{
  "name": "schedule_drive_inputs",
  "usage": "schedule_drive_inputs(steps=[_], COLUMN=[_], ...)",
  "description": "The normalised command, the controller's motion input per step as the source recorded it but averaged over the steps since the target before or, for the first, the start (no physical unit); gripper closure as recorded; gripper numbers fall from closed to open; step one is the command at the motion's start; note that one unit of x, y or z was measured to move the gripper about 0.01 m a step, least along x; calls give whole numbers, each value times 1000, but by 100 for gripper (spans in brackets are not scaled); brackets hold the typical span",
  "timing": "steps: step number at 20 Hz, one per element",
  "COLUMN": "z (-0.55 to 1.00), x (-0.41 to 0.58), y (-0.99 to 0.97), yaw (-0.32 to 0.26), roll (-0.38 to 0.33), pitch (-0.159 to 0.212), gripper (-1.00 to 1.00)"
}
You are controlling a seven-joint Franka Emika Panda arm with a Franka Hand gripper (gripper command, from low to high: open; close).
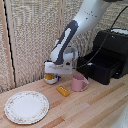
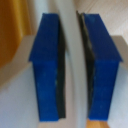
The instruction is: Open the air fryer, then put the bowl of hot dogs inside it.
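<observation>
My gripper (image 1: pixel 53 73) reaches down at the back of the table onto the small off-white bowl (image 1: pixel 49 78), where the yellow-orange hot dogs (image 1: pixel 48 76) show. In the wrist view the two blue pads (image 2: pixel 47 70) stand close together, with the bowl's thin pale rim (image 2: pixel 68 30) pinched between them. A yellow blur, probably the hot dogs (image 2: pixel 12 30), lies beside them. The black air fryer (image 1: pixel 112 42) stands at the exterior view's right with its drawer (image 1: pixel 102 69) pulled out. Its handle does not stand out against the black. Whether the bowl rests on the table I cannot tell.
A pink mug (image 1: pixel 78 83) stands between the bowl and the fryer's drawer. An orange-yellow stick (image 1: pixel 63 90) lies in front of the bowl. A large floral-rimmed plate (image 1: pixel 26 106) sits at the front of the exterior view's left. A woven screen (image 1: pixel 30 40) backs the table.
</observation>
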Motion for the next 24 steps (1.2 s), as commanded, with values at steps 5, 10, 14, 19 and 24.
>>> schedule_drive_inputs(steps=[5,10,14,19,24], z=[791,739,635,507,504], x=[-184,-82,-1,66,5], y=[-4,0,-19,-99,-328], yaw=[-162,-214,-298,-304,-251], roll=[73,68,44,42,58], pitch=[0,0,0,10,89], gripper=[100,100,100,100,100])
